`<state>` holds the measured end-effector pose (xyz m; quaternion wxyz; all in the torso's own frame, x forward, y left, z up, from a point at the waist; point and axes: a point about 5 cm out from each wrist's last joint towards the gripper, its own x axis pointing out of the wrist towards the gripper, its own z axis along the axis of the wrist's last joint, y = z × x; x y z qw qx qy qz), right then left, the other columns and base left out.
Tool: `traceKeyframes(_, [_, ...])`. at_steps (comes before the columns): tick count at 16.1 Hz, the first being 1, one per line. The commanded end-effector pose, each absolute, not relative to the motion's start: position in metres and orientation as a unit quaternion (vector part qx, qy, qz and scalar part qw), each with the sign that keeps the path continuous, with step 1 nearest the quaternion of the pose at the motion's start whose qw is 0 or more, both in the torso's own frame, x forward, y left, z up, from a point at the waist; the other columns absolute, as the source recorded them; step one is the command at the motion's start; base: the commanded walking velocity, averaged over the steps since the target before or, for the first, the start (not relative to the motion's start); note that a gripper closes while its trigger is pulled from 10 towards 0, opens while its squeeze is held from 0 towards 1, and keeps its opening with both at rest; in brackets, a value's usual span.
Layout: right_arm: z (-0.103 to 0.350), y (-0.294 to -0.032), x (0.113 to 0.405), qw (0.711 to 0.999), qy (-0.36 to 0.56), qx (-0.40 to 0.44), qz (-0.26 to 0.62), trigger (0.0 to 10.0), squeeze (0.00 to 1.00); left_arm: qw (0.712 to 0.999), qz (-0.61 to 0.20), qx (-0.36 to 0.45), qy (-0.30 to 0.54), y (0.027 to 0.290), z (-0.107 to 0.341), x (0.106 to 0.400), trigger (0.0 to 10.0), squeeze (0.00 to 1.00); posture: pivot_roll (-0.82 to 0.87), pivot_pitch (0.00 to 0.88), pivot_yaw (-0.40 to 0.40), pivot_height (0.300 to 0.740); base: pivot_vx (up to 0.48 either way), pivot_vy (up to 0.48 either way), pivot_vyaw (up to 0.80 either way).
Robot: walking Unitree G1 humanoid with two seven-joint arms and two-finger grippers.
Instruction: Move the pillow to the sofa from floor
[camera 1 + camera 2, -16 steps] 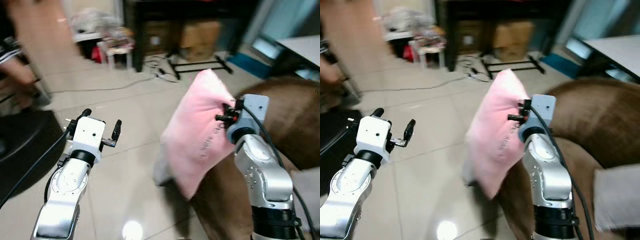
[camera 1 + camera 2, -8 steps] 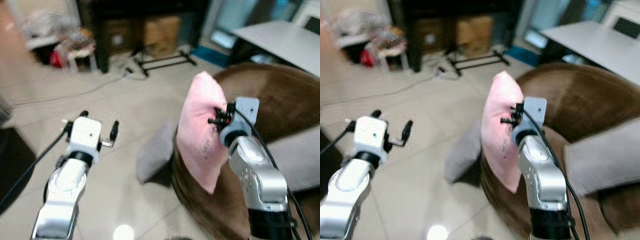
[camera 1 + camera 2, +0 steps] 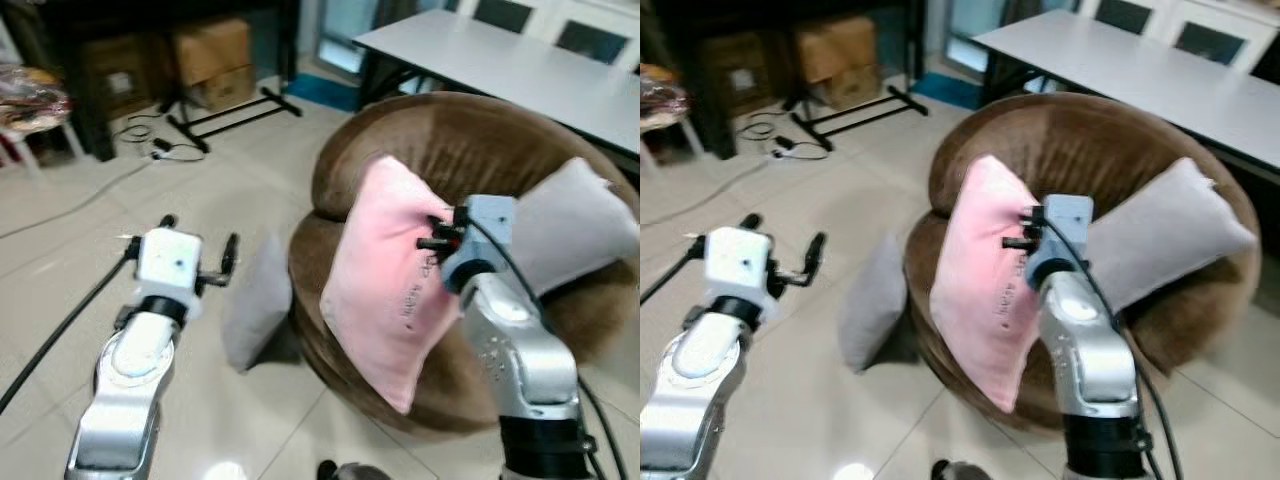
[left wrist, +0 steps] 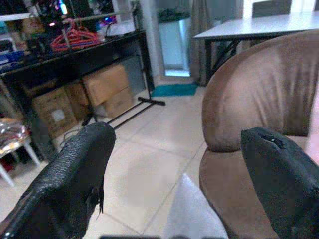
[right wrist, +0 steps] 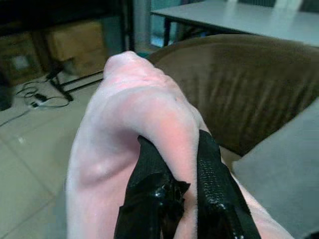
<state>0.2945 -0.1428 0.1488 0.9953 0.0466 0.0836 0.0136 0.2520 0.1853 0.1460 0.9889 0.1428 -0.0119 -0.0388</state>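
Right wrist view: your right gripper point(image 5: 182, 164) has its fingers pinched into the pink pillow point(image 3: 385, 290), hanging over the brown sofa point(image 3: 450, 150) seat's front. It looks soft, light, floppy; that edge pinch should hold. Left gripper point(image 3: 197, 247) idles, fingers apart.

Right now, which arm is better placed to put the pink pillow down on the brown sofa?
The right. The right gripper already pinches the pink pillow, holding it at the front edge of the brown sofa. The left gripper is open over the floor, beside the sofa.
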Motion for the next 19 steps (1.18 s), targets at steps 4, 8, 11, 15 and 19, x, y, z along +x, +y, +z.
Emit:
traceKeyframes(4, [0.162,-0.137,0.295,0.998,0.050,0.031,0.034,10.0,0.00,0.989,-0.041,0.139,-0.013,0.186,0.146,0.251,10.0,0.00,0.01,0.000,-0.065,0.740,0.000,0.000,-0.53])
traceKeyframes(8, [0.164,-0.134,0.295,0.997,0.042,0.032,0.047,10.0,0.00,0.990,-0.044,0.135,-0.017,0.185,0.147,0.249,10.0,0.00,0.02,0.000,-0.077,0.740,0.067,0.000,0.00])
traceKeyframes(11, [0.165,-0.129,0.296,0.997,0.040,0.031,0.061,10.0,0.00,0.990,-0.041,0.136,-0.018,0.187,0.147,0.247,10.0,0.00,0.03,0.000,-0.086,0.740,0.273,0.000,0.00])
traceKeyframes(15, [0.165,-0.128,0.296,0.997,0.038,0.032,0.061,10.0,0.00,0.989,-0.039,0.139,-0.020,0.190,0.149,0.247,10.0,0.00,0.04,0.000,-0.084,0.740,0.304,0.000,0.00])
traceKeyframes(19, [0.162,-0.131,0.297,0.997,0.046,0.043,0.049,10.0,0.00,0.989,-0.045,0.141,-0.022,0.188,0.149,0.249,10.0,0.00,0.03,0.000,-0.076,0.740,0.322,0.000,-0.60])
